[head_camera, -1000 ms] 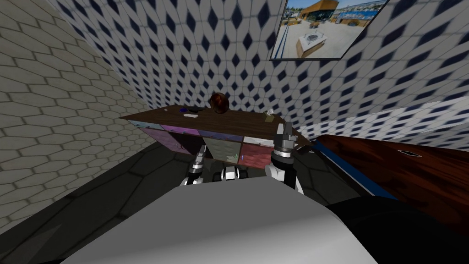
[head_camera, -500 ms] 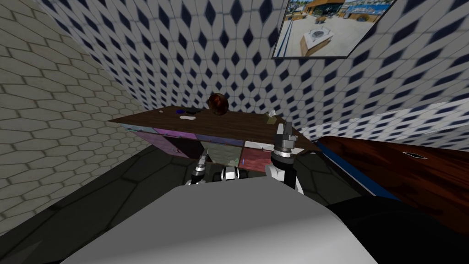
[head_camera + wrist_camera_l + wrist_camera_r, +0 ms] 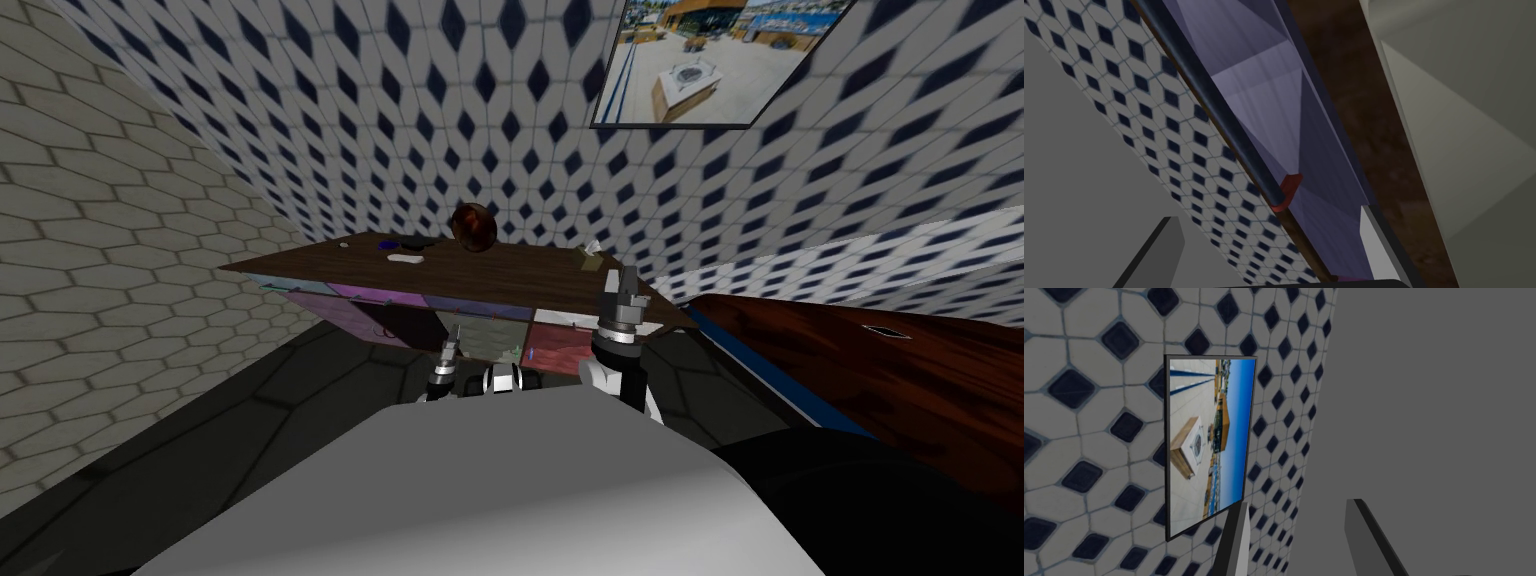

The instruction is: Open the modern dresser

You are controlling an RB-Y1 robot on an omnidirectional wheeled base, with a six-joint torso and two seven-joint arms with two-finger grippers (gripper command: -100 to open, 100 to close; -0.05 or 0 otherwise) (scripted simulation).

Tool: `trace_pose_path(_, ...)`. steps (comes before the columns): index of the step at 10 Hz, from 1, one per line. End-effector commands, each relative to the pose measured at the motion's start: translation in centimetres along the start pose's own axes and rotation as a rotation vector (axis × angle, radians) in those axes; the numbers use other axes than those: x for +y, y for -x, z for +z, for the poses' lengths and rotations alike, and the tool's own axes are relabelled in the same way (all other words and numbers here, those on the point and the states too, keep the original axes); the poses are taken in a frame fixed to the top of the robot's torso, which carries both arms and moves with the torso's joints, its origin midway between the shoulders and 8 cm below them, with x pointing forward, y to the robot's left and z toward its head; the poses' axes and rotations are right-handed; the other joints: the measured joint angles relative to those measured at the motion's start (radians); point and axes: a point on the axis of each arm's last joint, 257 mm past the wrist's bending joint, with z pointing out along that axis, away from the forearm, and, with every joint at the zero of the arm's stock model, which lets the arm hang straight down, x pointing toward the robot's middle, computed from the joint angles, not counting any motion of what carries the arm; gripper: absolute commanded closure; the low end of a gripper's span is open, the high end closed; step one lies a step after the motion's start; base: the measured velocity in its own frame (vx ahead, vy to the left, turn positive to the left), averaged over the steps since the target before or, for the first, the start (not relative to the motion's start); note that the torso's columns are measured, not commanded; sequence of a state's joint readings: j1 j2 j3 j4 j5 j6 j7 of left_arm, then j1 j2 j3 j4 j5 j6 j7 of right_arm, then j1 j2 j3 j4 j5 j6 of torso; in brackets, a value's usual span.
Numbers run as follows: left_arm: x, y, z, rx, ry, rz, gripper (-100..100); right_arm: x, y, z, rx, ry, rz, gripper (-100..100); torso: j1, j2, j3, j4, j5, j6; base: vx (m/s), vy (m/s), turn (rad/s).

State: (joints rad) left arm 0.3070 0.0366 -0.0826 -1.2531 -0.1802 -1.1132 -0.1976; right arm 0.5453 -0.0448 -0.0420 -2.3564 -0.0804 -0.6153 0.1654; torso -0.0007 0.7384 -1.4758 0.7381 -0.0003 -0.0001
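Observation:
The dresser (image 3: 510,272) stands ahead against the patterned wall, with a dark wooden top and drawer fronts in several colours. My left gripper (image 3: 447,354) is low in front of its middle drawers. In the left wrist view the left gripper (image 3: 1266,216) is open wide at a purple drawer front (image 3: 1259,95). A dark bar handle (image 3: 1224,120) with a red bracket (image 3: 1287,189) at its end runs between the fingers, untouched as far as I can see. My right gripper (image 3: 622,285) is raised by the dresser's right end; its fingers (image 3: 1236,538) stand apart with nothing between them.
A brown round object (image 3: 475,225), small items (image 3: 405,258) and a small box (image 3: 588,259) lie on the dresser top. A dark red wooden surface (image 3: 880,370) with a blue edge lies close on the right. A tiled wall (image 3: 110,300) closes the left side.
I have moved a little nearer: the dresser spreads wider to the left in the head view. My left gripper has shifted slightly right and lower at the drawers. The right arm holds still.

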Motion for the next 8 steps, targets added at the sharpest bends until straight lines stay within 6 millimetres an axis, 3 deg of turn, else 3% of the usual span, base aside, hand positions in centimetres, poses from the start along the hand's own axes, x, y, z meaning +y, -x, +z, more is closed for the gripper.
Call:
trace_pose_path(1,1.0,0.0,1.3,0.000,0.000,0.006,-100,0.0,0.0,0.0,0.000,0.000,0.000,0,0.001,0.001,0.001,0.000,0.000,0.000,-0.060,0.011,-0.009)
trace_pose_path(8,3.9,0.4,5.9,-0.011,0.009,0.022,-100,0.0,0.0,0.0,0.000,0.000,0.000,0,0.001,-0.001,-0.001,0.000,0.000,0.000,-0.067,0.005,-0.008)
